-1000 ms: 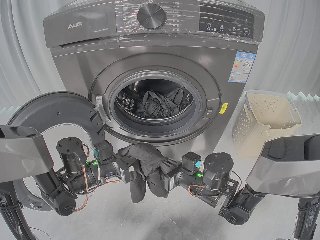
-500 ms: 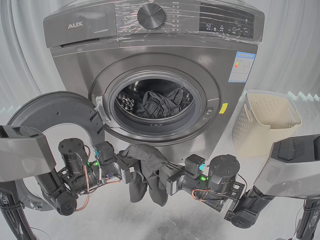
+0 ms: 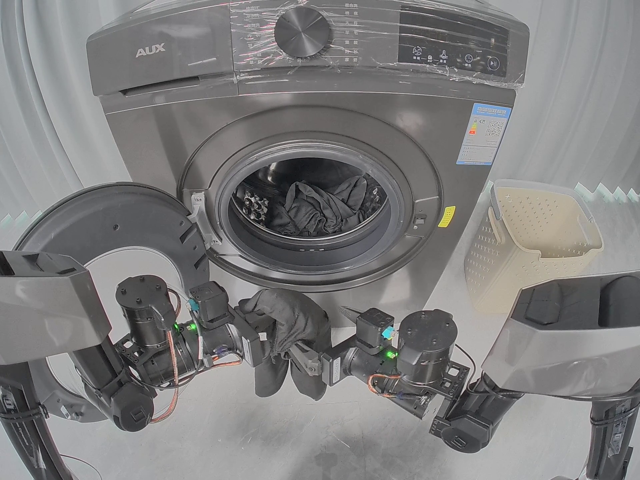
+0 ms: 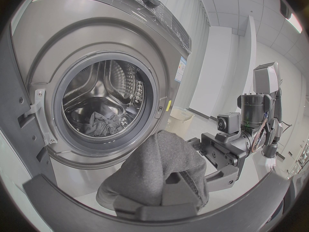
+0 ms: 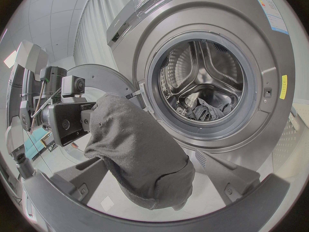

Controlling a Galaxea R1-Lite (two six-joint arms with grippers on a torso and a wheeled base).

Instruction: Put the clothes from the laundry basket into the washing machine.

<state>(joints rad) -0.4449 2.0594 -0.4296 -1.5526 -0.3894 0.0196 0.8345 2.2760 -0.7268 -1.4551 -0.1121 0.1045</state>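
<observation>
Dark clothes (image 3: 320,208) are already lodged in the washing machine (image 3: 167,135) drum. One dark garment (image 3: 290,315) is yet to be loaded. It is clamped by the left gripper (image 3: 260,341) at six o'clock below the opening, beside the spread-open right gripper (image 3: 307,361). The laundry basket (image 3: 533,235) is stood at four o'clock. A sticker (image 3: 483,135) is fixed at two o'clock, its print not read off.
</observation>
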